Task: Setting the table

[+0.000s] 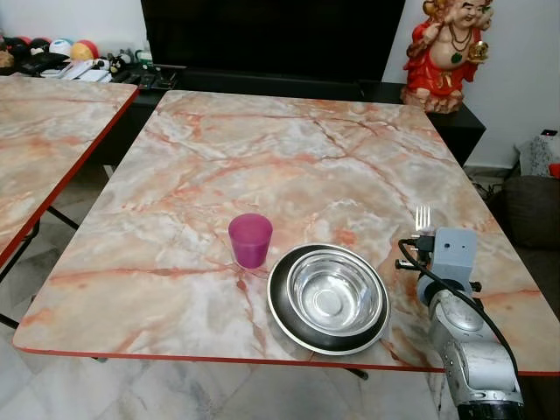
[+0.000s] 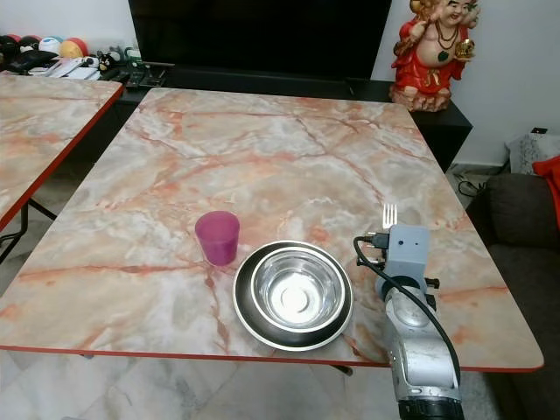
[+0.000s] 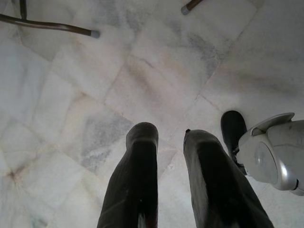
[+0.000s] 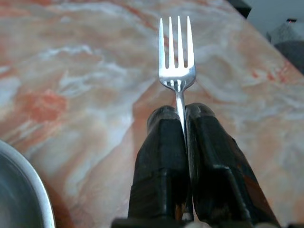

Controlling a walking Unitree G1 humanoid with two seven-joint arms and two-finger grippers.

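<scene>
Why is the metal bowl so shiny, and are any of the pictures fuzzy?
In the left eye view the bowl catches bright light inside, so it glares white. In the right wrist view the fork is sharp, but the table behind it looks soft. In the left wrist view the left gripper fingers are dark and a bit blurry against the pale floor.

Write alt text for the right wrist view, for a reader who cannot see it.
The right gripper pinches the handle of a silver fork between its two black fingers, prongs pointing away, above a marbled orange table. The rim of a metal bowl shows at one corner.
</scene>
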